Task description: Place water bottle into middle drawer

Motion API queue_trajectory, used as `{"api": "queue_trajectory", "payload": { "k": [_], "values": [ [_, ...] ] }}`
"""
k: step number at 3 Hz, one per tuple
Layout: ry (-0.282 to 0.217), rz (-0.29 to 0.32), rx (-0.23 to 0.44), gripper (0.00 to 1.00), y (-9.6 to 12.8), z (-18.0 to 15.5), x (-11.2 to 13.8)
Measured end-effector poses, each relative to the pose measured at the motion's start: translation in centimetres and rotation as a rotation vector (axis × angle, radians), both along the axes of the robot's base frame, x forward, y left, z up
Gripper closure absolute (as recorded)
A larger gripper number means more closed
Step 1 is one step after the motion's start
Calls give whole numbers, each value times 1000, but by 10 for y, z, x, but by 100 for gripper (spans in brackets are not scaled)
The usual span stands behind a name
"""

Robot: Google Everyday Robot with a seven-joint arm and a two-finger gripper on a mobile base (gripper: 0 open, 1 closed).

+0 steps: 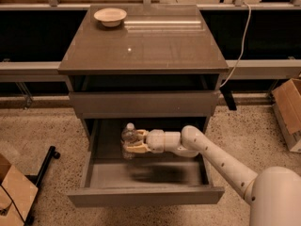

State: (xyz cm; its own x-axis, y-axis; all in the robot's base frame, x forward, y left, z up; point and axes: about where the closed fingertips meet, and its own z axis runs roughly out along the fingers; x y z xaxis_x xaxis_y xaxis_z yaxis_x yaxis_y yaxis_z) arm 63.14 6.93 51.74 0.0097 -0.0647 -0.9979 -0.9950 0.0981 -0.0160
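Observation:
The water bottle (128,133), clear with a white cap, stands upright inside the open middle drawer (146,196), toward its back left. My gripper (132,143) reaches in from the right, low under the closed drawer front above, and is shut on the bottle's middle. The bottle's base shows below the fingers (135,148), but I cannot tell whether it rests on the drawer's grey floor. My white arm (221,161) crosses the drawer's right side.
A cream bowl (110,16) sits at the back left of the cabinet top (146,46). A plain closed drawer front (143,102) lies above the open one. Cardboard boxes stand at the right (288,112) and lower left (11,192). A black stand leg (44,161) lies on the floor at left.

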Motion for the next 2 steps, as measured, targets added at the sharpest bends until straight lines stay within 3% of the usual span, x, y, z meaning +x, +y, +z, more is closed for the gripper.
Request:
{"api": "queue_trajectory", "payload": {
  "k": [1,2],
  "values": [
    [30,19,-7,82,7,-21,-2],
    [56,35,-29,50,19,-41,-14]
  ]
}}
